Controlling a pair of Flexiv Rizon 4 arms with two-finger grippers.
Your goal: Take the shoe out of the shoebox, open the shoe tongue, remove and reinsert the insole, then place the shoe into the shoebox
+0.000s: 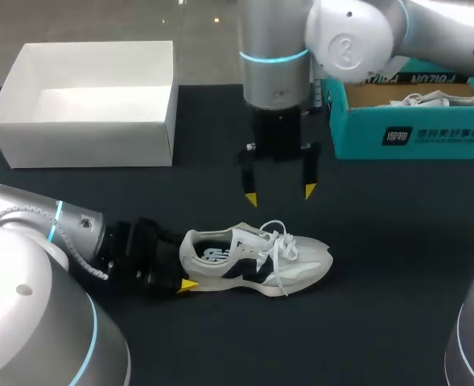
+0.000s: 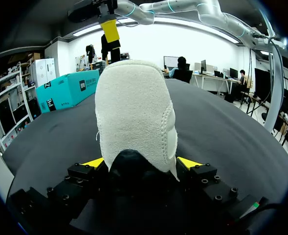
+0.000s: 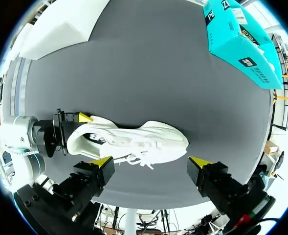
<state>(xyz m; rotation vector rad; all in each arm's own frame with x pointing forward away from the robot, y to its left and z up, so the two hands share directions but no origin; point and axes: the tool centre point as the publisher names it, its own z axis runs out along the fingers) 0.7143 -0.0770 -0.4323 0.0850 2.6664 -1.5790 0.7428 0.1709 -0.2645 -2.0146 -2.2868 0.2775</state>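
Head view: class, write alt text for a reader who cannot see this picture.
A white sneaker sits on a black table, its heel clamped in the left end effector. The right end effector hangs open beyond it; a white box and a teal shoebox stand farther back.

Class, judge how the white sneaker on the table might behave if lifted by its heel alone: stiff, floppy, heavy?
Probably light: the sneaker looks like soft fabric and foam. Held only at the heel by the left pincer, its toe may droop slightly. The loose laces would likely dangle.
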